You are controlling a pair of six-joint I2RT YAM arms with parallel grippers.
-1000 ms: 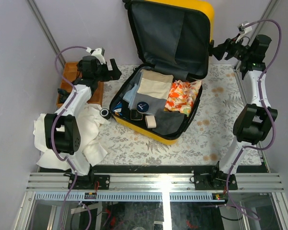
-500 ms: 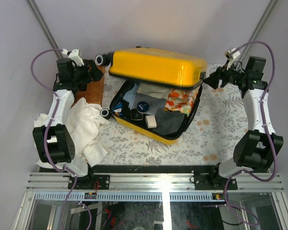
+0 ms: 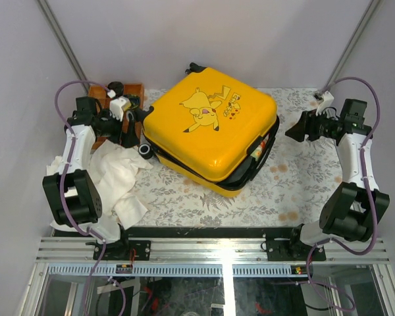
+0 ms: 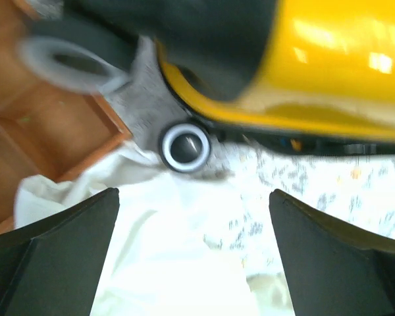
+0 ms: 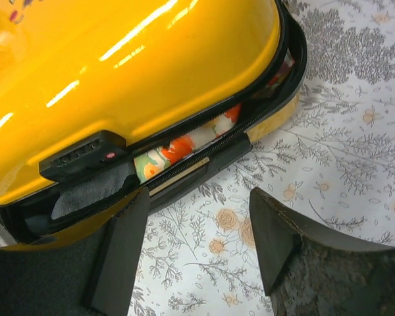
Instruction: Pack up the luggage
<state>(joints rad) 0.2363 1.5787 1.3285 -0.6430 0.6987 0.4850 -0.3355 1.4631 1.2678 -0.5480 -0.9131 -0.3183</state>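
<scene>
Item: luggage (image 3: 210, 131), yellow hard shell with cartoon print, black trim and wheels. Location: table (image 3: 296, 197) centre, leaning toward 12 o'clock, lying flat with the printed lid up. Condition: lid down but not seated; on the 3 o'clock side a gap shows along the seam, with orange floral cloth (image 5: 181, 148) and dark lining visible inside beside the lock (image 5: 82, 157). One wheel (image 4: 184, 146) sits at the 9 o'clock corner, on the table just beside a white cloth (image 3: 118, 174). Adjacent: orange tray (image 3: 137, 89) at 10 o'clock of the case. Left gripper (image 4: 192, 197): fingers spread wide, nothing between them, facing the wheel corner at 9 o'clock. Right gripper (image 5: 199, 196): part open and empty, facing the gapped seam at 3 o'clock, apart from the case. Handling, judged: shell stiff and glossy, probably slick to pinch on its broad faces; packed, so likely heavy for one arm; the wheels may let it roll if pushed sideways. Best purchase appears to be the black trim at the rim or the lock block, with downward pressure on the lid near the 3 o'clock edge. The cloth inside is soft and should press down; if bunched up, it may keep the seam from meeting.
</scene>
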